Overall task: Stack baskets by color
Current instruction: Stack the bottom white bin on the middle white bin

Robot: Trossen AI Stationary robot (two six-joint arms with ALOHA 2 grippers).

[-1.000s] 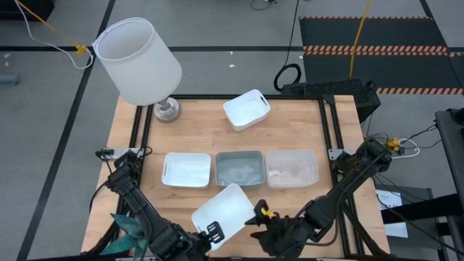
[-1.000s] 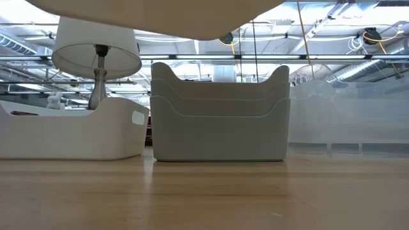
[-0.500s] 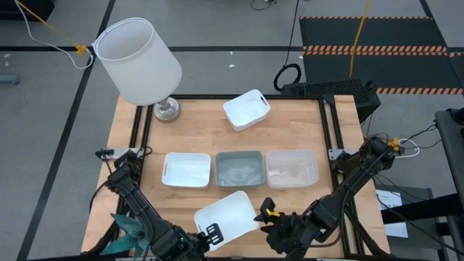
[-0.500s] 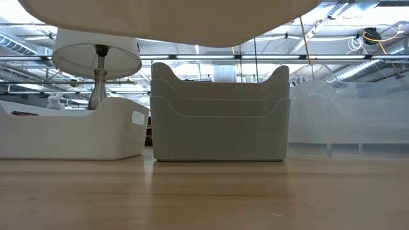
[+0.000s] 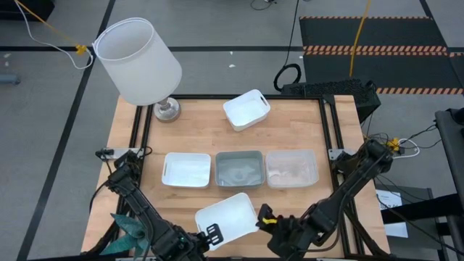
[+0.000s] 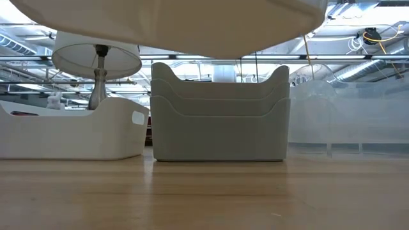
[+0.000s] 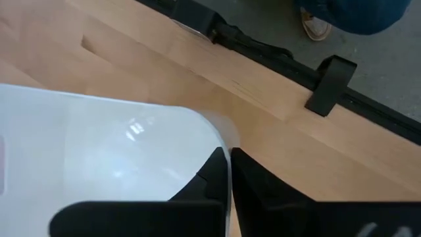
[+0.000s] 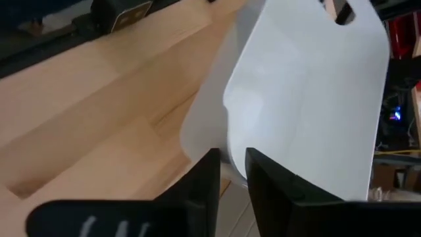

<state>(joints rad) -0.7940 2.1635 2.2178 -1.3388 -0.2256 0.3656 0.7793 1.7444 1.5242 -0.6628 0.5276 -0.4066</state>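
White basket (image 5: 226,212) aloft near table (image 5: 290,123) front edge, pinched by left gripper (image 7: 229,172), with right gripper (image 8: 230,168) closing on the opposite rim; risks twisting or slipping free if pulled unevenly.

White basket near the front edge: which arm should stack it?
Likely left: the left end effector grips the held basket, and the row's white basket sits on its side.
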